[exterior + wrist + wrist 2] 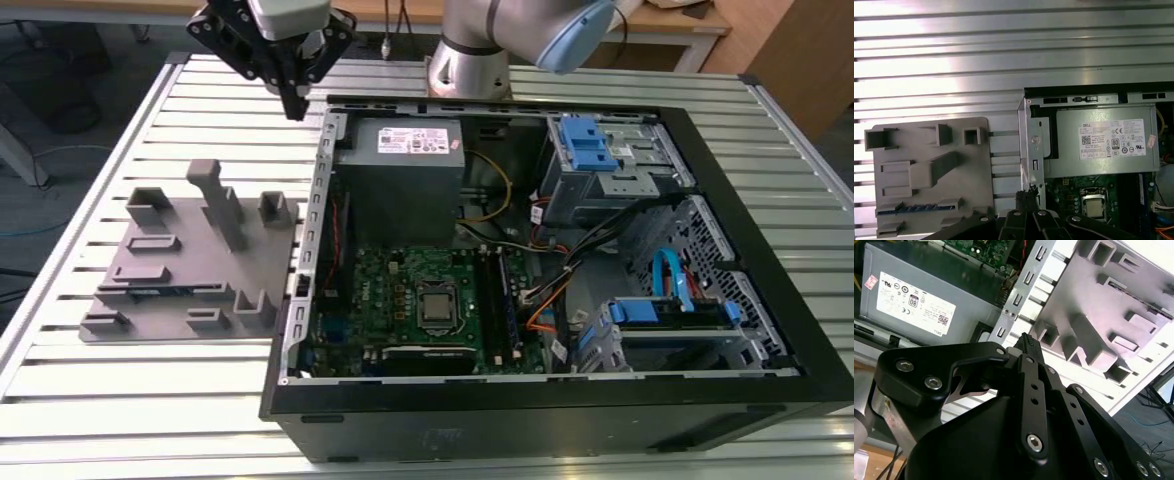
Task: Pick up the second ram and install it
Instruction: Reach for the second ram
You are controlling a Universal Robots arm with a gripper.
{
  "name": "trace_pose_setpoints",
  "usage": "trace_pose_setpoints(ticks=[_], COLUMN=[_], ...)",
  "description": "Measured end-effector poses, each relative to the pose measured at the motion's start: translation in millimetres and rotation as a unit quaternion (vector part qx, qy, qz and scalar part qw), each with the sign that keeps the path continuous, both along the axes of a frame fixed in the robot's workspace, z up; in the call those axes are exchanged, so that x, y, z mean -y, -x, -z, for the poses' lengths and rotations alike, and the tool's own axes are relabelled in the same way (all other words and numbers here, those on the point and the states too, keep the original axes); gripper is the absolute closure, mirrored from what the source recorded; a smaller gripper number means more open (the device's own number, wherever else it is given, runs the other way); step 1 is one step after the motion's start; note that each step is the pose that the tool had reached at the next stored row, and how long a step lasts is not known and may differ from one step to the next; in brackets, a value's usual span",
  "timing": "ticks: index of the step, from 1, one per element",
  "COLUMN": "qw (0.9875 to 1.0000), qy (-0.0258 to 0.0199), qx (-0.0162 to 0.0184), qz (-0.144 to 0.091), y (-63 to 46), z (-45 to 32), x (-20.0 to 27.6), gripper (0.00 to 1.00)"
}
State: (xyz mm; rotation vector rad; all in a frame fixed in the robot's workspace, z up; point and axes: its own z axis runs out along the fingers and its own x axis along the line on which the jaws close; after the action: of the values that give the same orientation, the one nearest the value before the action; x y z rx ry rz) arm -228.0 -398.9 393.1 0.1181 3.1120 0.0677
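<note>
Aluminium slats of the counter across the exterior view, bearing a grey moulded holder and an open black computer case side by side. Above them the tool, pointing straight down, clenched with nothing between its tips; hangs over the strip between holder and case, close to the case's back corner and the grey power supply. Well apart from the tool, the second ram: lies on edge in a long slot of the holder, toward the holder's end farthest from the tool, visible as a thin bluish strip. Green motherboard on the case floor, likewise far from the tool.

Second wrist view: tool clenched, black fingers meeting at ribbed tips and grasping nothing. Just beyond the tips, the case's perforated metal edge; on one side of it the power supply with a white label, on the other the holder with its raised blocks and pockets.

First wrist view: tool with tips together, poised over the metal edge. Off to one side of the tips, the holder on the counter, with the second ram lying untouched in its long slot, apart from the tool. On the other side, the power supply, and nearer the tips the motherboard with its square processor socket.
</note>
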Motion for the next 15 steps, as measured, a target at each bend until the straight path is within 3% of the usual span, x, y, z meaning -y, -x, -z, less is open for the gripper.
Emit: trace_pose_setpoints(ticks=[15], qw=[1.0000], qy=[0.0000], qx=[0.0000], qz=[0.000], y=[31.4], z=[0.4], x=[0.0], gripper=[0.89])
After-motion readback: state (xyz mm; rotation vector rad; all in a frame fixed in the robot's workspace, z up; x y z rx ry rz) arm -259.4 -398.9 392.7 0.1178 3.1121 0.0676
